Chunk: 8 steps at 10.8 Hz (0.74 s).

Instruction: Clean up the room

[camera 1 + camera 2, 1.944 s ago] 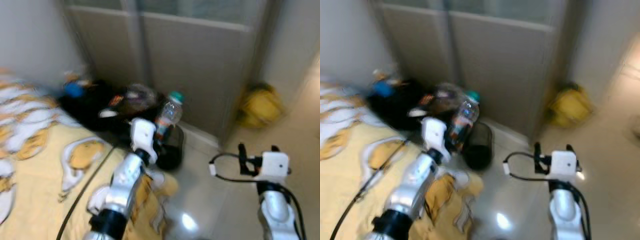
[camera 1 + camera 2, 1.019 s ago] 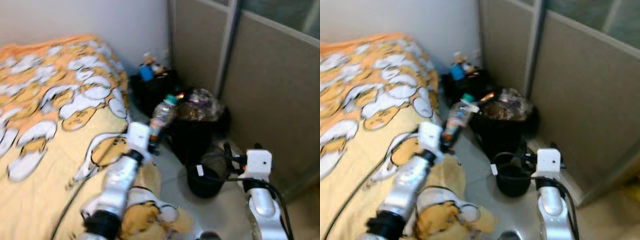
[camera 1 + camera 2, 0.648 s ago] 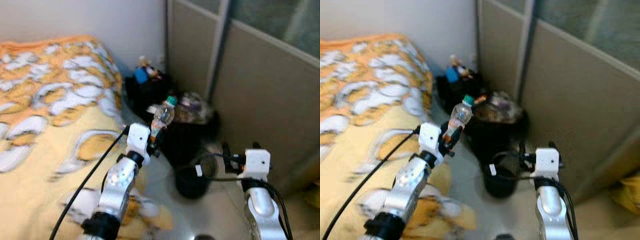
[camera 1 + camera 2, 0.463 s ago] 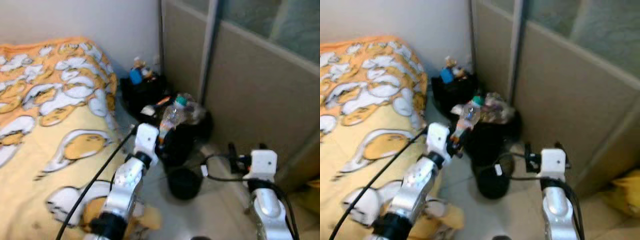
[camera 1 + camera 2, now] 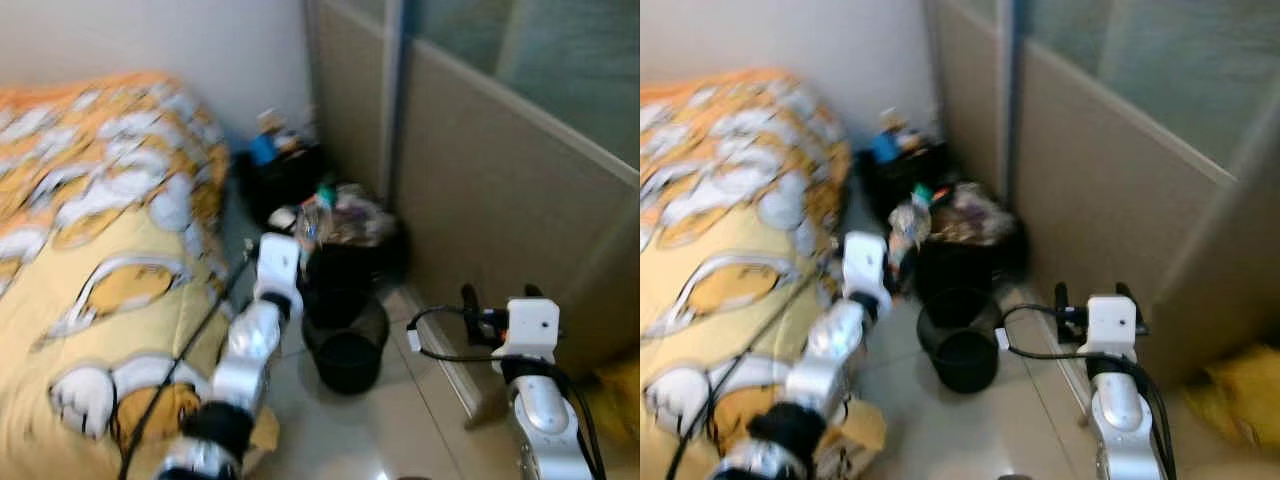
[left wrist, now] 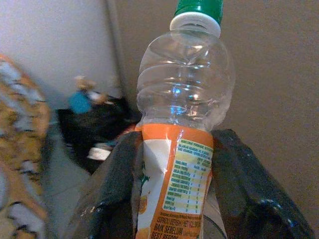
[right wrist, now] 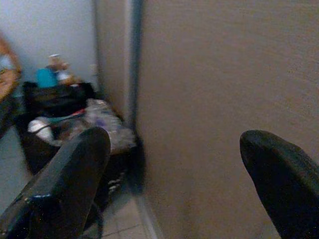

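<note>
A clear plastic bottle (image 6: pixel 182 124) with an orange label and a green cap stands upright between the black fingers (image 6: pixel 112 194) of my left gripper (image 5: pixel 303 243), which is shut on it. In the eye views the bottle (image 5: pixel 314 213) is held beside the stuffed black rubbish bag (image 5: pixel 360 215) and above the rim of a small black mesh bin (image 5: pixel 347 345) on the floor. My right gripper (image 5: pixel 497 298) hovers open to the right of the bin, near the partition, with nothing between its fingers (image 7: pixel 65 184).
A bed with a yellow and orange patterned blanket (image 5: pixel 90 230) lies to the left. A beige partition wall (image 5: pixel 500 180) runs along the right. Dark clutter with a blue item (image 5: pixel 265 150) sits in the corner. A yellow object (image 5: pixel 1230 400) lies at the lower right.
The camera has swung and come closer to the corner. My left arm still holds the bottle, now nearer the rubbish bag and over the small bin's side. The right gripper stays open.
</note>
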Tool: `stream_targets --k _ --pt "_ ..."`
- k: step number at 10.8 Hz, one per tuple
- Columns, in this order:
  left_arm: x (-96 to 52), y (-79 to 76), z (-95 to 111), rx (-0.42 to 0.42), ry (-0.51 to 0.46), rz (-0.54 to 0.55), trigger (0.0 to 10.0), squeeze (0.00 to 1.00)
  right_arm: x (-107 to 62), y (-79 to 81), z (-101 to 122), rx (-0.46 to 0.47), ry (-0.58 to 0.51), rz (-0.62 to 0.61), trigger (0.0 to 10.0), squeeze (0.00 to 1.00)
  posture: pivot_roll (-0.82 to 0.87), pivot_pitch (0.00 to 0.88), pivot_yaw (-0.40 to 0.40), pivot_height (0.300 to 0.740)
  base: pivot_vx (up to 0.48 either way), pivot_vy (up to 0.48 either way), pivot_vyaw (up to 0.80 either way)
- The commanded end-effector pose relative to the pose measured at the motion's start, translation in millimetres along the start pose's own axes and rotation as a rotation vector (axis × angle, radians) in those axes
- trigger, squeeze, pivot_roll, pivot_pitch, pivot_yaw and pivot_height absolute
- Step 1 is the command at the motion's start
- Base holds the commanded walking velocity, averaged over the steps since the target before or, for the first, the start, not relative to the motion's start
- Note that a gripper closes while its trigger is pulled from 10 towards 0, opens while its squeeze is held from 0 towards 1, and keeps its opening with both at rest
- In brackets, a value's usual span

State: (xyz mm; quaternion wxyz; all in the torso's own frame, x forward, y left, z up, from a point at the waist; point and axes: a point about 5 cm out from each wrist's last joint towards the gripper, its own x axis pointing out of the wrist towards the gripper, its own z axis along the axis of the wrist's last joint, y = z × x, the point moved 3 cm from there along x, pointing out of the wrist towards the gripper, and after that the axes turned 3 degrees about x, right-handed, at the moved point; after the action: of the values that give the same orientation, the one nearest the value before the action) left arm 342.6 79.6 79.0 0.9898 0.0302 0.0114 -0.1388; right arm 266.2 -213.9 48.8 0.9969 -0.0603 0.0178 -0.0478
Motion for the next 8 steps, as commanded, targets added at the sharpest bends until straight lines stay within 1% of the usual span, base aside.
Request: stream_targets --k 1,2,3,4,5,6,7,8 --pt "-9.9 21.5 -6 -0.038 0.007 0.049 10.0 0.0 2.5 15.4 0 0.037 0.002 0.048 10.0 0.0 -0.29 0.0 0.116 0.74 0.0 0.0 0.77" --pt "-34.5 33.0 -19 -0.085 0.03 0.076 10.0 0.0 1.5 18.4 3 0.056 -0.009 0.077 10.0 0.0 -0.29 0.0 0.118 0.74 0.0 0.0 0.77" --pt "-61.0 37.6 -32 -0.068 0.056 0.07 10.0 0.0 -1.1 20.0 4 0.055 -0.008 0.102 10.0 0.0 -0.29 0.0 0.116 0.74 0.0 0.0 0.77" --pt "-82.7 37.7 -47 -0.064 0.118 0.048 10.0 0.0 -3.9 20.8 2 0.046 0.003 0.123 10.0 0.0 -0.28 0.0 0.107 0.74 0.0 0.0 0.77" --pt "-93.8 28.0 -52 -0.018 0.126 -0.023 10.0 0.0 -7.0 17.5 -3 0.034 0.034 0.137 10.0 0.0 -0.24 0.0 0.079 0.74 0.0 0.0 0.69" --pt "-67.2 29.6 -38 -0.033 0.083 0.002 10.0 0.0 -7.5 20.3 -8 0.018 0.054 0.164 10.0 0.0 -0.24 0.0 0.065 0.74 0.0 0.0 0.0" --pt "-49.7 27.2 -27 -0.044 0.044 -0.002 10.0 0.0 -2.2 27.6 -4 0.026 0.043 0.185 10.0 0.0 -0.24 0.0 0.062 0.74 0.0 0.0 0.0" --pt "-46.7 26.4 -26 -0.055 0.042 -0.004 10.0 0.0 0.0 30.3 -2 0.027 0.033 0.191 10.0 0.0 -0.25 0.0 0.062 0.74 0.0 0.0 0.0"
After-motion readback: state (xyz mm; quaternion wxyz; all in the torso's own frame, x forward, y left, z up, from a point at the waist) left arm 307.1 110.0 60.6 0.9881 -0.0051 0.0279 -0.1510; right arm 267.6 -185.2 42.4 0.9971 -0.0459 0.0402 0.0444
